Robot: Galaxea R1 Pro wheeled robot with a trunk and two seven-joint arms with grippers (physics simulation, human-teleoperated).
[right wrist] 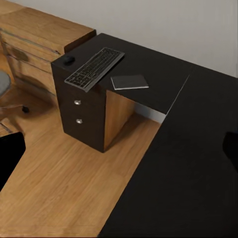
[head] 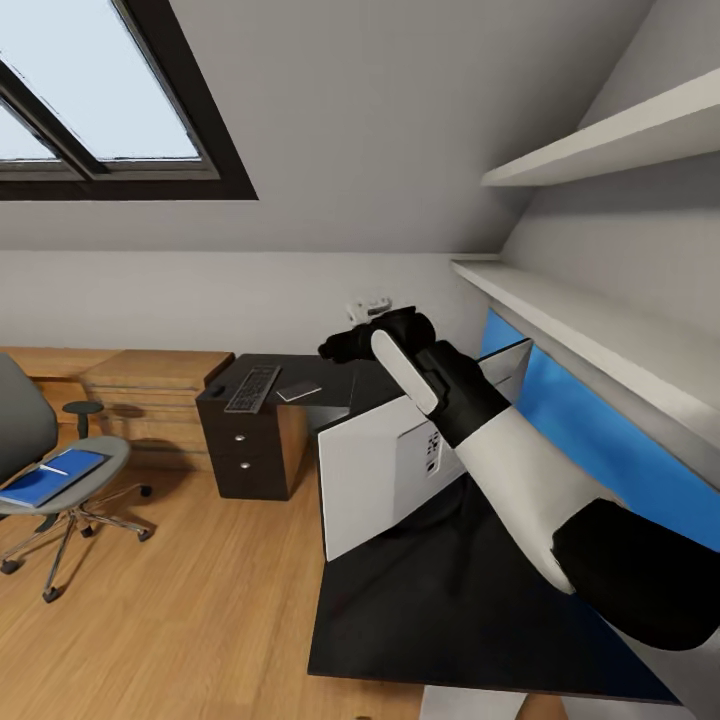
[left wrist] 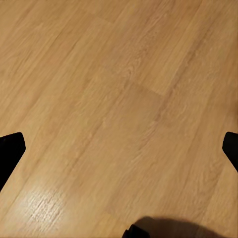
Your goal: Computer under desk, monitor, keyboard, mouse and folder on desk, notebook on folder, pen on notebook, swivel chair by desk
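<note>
A black L-shaped desk (head: 440, 600) fills the lower right of the head view, set against a blue back panel (head: 600, 430) beneath two pale wall shelves (head: 600, 330). On it stands the monitor (head: 375, 465), seen from its white back, upright on the near wing. On the far wing, above a black drawer unit (head: 245, 450), the keyboard (head: 253, 388) lies flat with the small black mouse (head: 216, 390) just beside its outer end, near the desk's edge. The dark notebook (head: 299, 391) lies on the desktop just beside the keyboard's other side, not touching it. The right wrist view shows the same three things from above: keyboard (right wrist: 94, 67), mouse (right wrist: 68, 60) and notebook (right wrist: 129, 82). Well apart on the wooden floor (head: 180, 600) stands the grey swivel chair (head: 40, 470), with the blue folder (head: 50, 478) on its seat and the thin white pen (head: 53, 470) lying on the folder. A low wooden cabinet (head: 150, 390) sits against the wall beyond the chair. The right arm reaches over the monitor; its right gripper (head: 345, 345) hangs above the desk with its jaws spread and nothing between them. The left gripper (left wrist: 119, 148) points down at bare floor, its dark fingertips (left wrist: 10, 148) wide apart and empty.
</note>
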